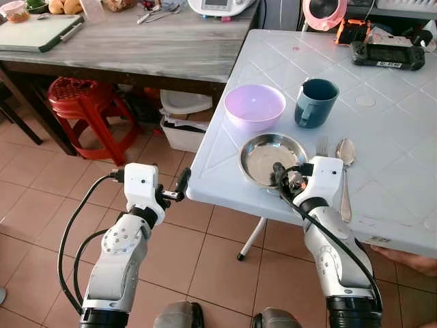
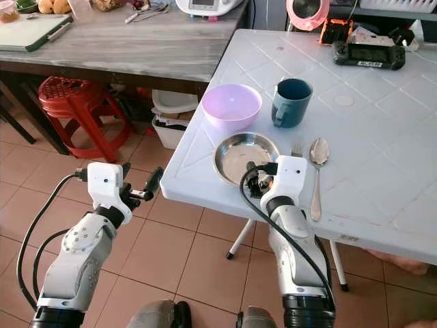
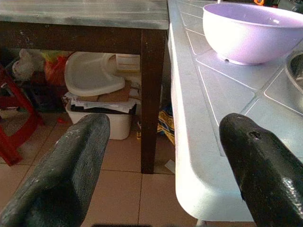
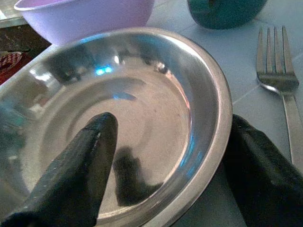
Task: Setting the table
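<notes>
White table [image 1: 382, 137]: steel plate [image 1: 263, 154], purple bowl [image 1: 254, 106], teal mug [image 1: 315, 102].

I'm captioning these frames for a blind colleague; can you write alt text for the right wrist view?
The right gripper is open around the near rim of a steel plate: one black finger inside it, the other outside on the white table. Behind stand a purple bowl and teal mug; a fork lies beside the plate.

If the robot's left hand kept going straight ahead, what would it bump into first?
Probably the white table's edge; one finger of the open left hand lines up with it, the other passes beside it.
</notes>
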Motion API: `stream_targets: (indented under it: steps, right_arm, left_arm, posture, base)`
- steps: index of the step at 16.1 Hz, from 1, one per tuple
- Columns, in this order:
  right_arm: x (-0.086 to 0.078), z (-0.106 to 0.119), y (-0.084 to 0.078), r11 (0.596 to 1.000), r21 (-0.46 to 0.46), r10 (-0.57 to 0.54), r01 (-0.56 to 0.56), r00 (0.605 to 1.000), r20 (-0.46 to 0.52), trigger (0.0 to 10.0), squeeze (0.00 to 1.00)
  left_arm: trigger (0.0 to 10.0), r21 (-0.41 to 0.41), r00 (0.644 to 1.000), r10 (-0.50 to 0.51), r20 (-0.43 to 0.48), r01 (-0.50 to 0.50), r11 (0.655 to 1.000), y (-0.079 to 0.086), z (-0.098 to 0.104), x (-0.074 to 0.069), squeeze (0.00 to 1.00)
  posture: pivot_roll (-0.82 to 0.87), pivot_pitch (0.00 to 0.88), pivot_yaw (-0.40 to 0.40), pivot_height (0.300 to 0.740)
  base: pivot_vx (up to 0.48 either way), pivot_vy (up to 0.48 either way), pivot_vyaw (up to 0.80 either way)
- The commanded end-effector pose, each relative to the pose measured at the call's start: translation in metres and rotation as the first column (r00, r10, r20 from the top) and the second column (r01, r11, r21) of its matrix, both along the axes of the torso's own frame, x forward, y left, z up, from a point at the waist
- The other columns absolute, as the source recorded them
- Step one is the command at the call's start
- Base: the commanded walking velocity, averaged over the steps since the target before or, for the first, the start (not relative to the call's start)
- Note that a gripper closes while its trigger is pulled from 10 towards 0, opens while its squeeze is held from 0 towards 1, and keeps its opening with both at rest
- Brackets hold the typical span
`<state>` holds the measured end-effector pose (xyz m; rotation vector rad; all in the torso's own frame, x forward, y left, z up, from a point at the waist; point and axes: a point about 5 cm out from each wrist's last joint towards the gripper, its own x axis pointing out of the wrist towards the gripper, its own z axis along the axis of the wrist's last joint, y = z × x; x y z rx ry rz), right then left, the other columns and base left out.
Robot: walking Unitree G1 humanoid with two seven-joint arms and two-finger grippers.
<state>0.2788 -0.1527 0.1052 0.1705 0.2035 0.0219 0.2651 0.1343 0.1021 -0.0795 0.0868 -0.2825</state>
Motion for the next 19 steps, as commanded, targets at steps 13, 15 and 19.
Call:
stream_targets:
  steps: [13, 15, 19]
  right_arm:
    - [-0.002, -0.013, -0.002, 0.993, 0.112, -0.031, 0.045, 0.992, -0.120, 0.0, 0.00]
    - [-0.003, -0.018, -0.005, 0.988, 0.133, -0.055, 0.077, 0.986, -0.160, 0.0, 0.00]
    - [-0.001, -0.018, -0.008, 0.984, 0.148, -0.078, 0.103, 0.983, -0.169, 0.0, 0.00]
  left_arm:
    - [10.0, 0.022, 1.000, -0.002, 0.019, 0.001, 1.000, 0.001, 0.006, 0.004, 0.00]
    - [10.0, 0.022, 1.000, -0.004, 0.022, 0.003, 1.000, 0.001, 0.006, 0.005, 0.00]
    - [10.0, 0.025, 1.000, -0.003, 0.028, 0.002, 1.000, 0.001, 0.007, 0.006, 0.00]
  posture:
    - [-0.02, 0.081, 0.096, 0.740]
    - [-0.02, 0.078, 0.094, 0.740]
    - [-0.02, 0.072, 0.093, 0.740]
  base:
    - [0.000, 0.000, 0.00]
    - [0.000, 0.000, 0.00]
    - [0.000, 0.000, 0.00]
